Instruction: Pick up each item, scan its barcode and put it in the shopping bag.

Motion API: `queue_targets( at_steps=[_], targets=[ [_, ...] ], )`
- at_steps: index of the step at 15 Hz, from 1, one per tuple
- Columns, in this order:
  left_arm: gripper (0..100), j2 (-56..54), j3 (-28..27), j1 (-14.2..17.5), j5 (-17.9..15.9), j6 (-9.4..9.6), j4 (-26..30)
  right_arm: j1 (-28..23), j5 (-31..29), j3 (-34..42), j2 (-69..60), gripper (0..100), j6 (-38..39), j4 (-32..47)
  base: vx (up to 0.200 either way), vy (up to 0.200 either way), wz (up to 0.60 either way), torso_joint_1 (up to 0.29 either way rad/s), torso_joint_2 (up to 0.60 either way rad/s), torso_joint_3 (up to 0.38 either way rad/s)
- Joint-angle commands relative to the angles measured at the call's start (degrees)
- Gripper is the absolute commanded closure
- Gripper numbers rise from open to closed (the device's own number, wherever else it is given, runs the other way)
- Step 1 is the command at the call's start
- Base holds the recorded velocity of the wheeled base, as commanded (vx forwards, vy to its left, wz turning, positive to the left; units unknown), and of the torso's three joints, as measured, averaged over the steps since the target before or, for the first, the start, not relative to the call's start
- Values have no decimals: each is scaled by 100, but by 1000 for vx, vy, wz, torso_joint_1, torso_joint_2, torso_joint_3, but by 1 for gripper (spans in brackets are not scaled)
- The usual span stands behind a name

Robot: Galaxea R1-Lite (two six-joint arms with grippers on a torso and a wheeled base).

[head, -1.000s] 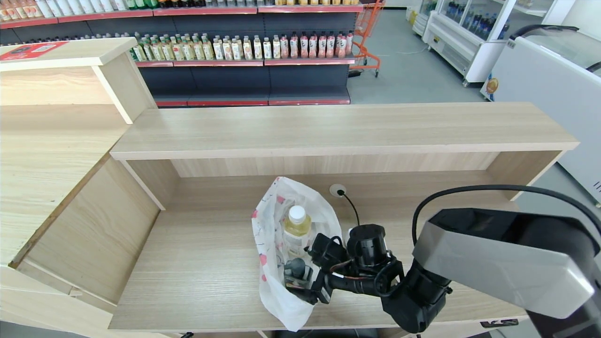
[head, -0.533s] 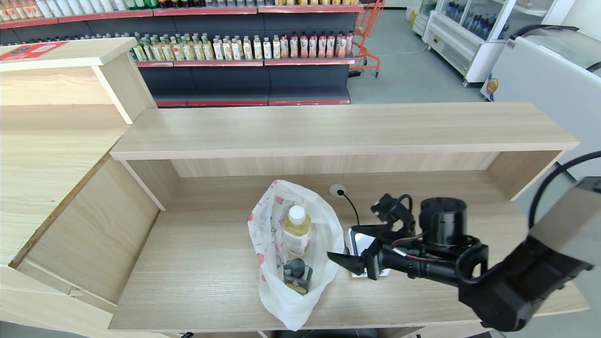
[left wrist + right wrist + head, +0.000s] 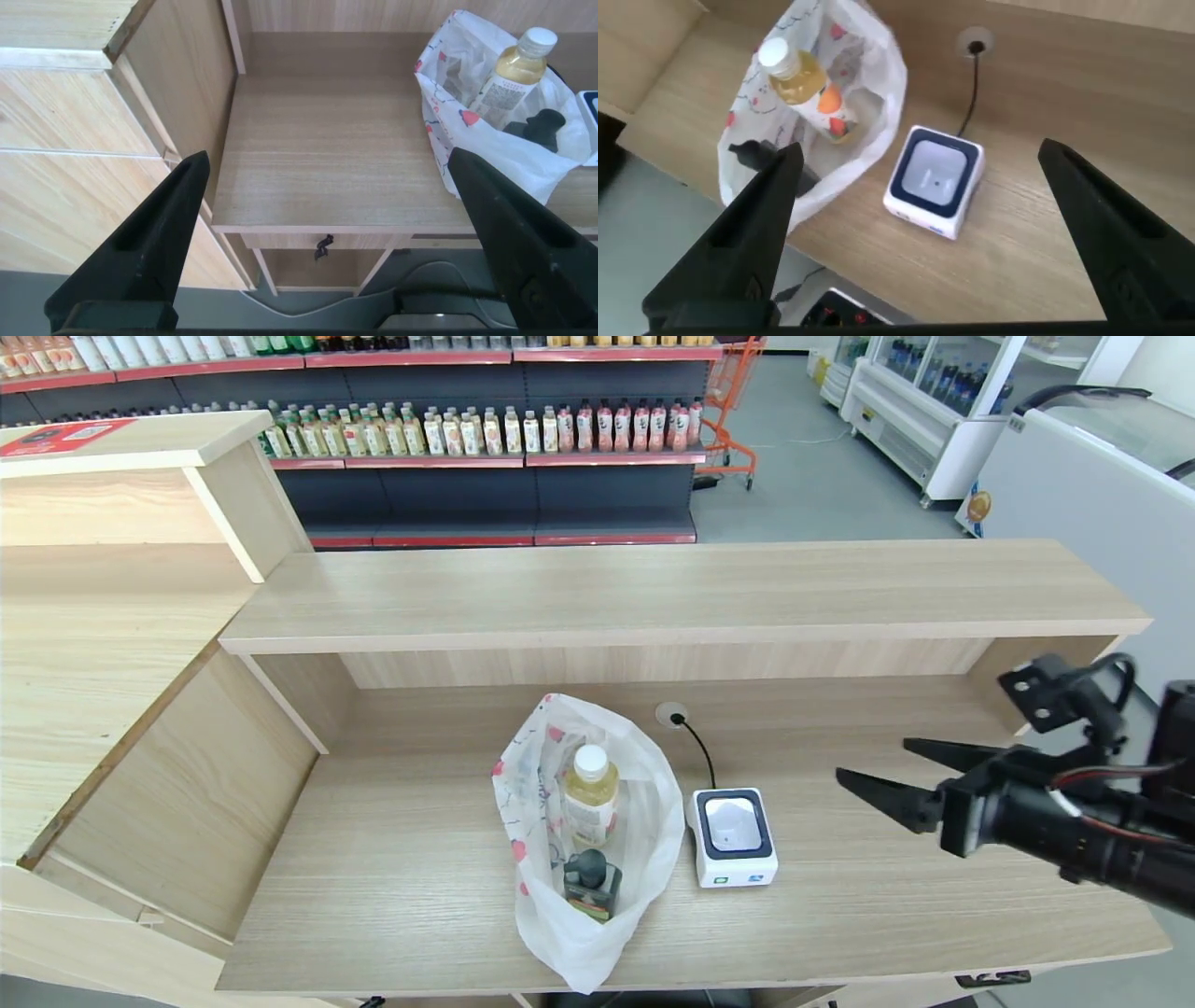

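- White plastic shopping bag with red and pink print [image 3: 537, 905]: is standing open on the pale wooden counter [image 3: 392, 859], near its front edge.
- Clear bottle of pale yellow drink with a white cap [image 3: 590, 791]: is standing upright inside the bag, toward the back.
- Small dark bottle with a black cap [image 3: 590, 882]: is resting inside the bag, in front of the yellow one.
- White box-shaped barcode scanner with a dark-framed window [image 3: 734, 837]: is sitting just beside the bag on the robot's right, its black cable [image 3: 698, 747] running back to a round hole in the counter.
- Right gripper [image 3: 874, 759]: is hanging above the right end of the counter, well apart from bag and scanner, jaws spread wide and holding nothing.
- Left gripper [image 3: 329, 157]: is hanging off the counter's left front, jaws spread wide and holding nothing.
- Progress, as a judgement: both items on view are sitting bagged and neither gripper is carrying anything, so the task is looking finished or nearly so. Whether each item was scanned cannot be told.
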Motion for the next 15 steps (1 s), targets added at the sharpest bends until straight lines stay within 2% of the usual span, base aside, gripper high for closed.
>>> queue_targets(
  at_steps=[1,2,4,8,10,12,15],
  targets=[
    [0,-2,1,0,2,0,2,-828,-803,1192,-2968,0,-134,1538,0,0,0,0,0,0],
    [0,-2,1,0,2,0,2,-960,-1005,1693,-3847,0,-134,2022,0,0,0,0,0,0],
    [0,-2,1,0,2,0,2,-1162,-1040,2334,-5385,0,-151,2567,0,0,0,0,0,0],
    [0,-2,1,0,2,0,2,-1215,-1313,2317,-7670,0,-160,4685,0,0,0,0,0,0],
    [0,-2,1,0,2,0,2,-1189,-1313,2317,-8145,0,-274,4623,0,0,0,0,0,0],
    [0,-2,1,0,2,0,2,-1198,-1339,2317,-8145,0,7,4623,0,0,0,0,0,0],
    [0,-2,1,0,2,0,2,-1198,-1339,2317,-8145,0,-2,4623,0,0,0,0,0,0]
  ],
)
